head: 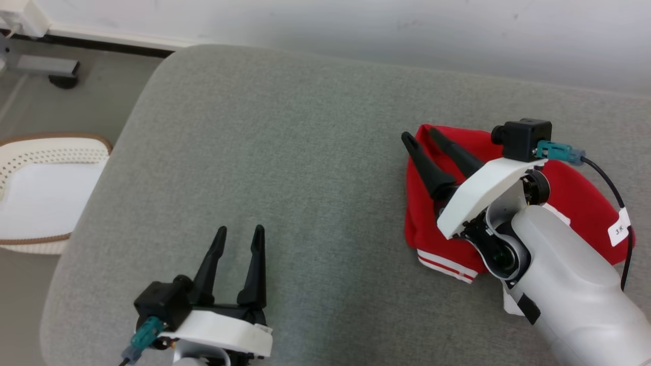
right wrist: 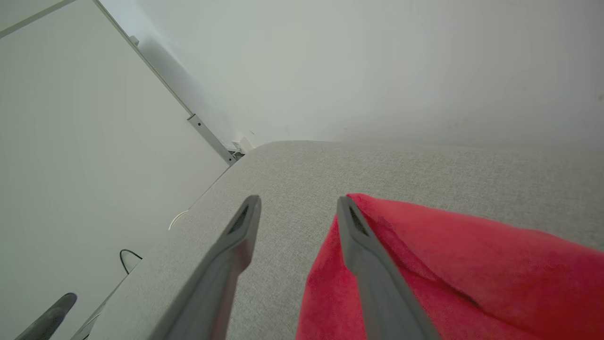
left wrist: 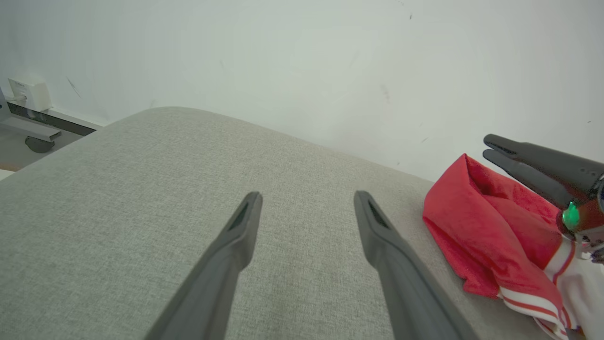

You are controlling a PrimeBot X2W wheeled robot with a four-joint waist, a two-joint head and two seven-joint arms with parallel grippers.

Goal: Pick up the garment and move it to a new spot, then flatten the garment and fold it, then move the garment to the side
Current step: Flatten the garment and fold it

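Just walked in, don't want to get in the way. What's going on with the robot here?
A two-armed robot is working on a red garment on a grey cushion. The garment lies bunched up on the cushion's right side. The right pincer hangs open over its left edge, gripping nothing. The left pincer is open too, over bare cushion apart from the garment.

garment (head: 419,218) on cushion (head: 285,152) at right, basket (head: 51,147) off left

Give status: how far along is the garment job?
Not done: the red fabric garment with white-striped hem lies bunched up at the right side of the grey upholstered cushion. In hand: nothing; right tool open over its corner, left tool open over bare cushion. Left: flattening and folding the garment, then moving it to the side.
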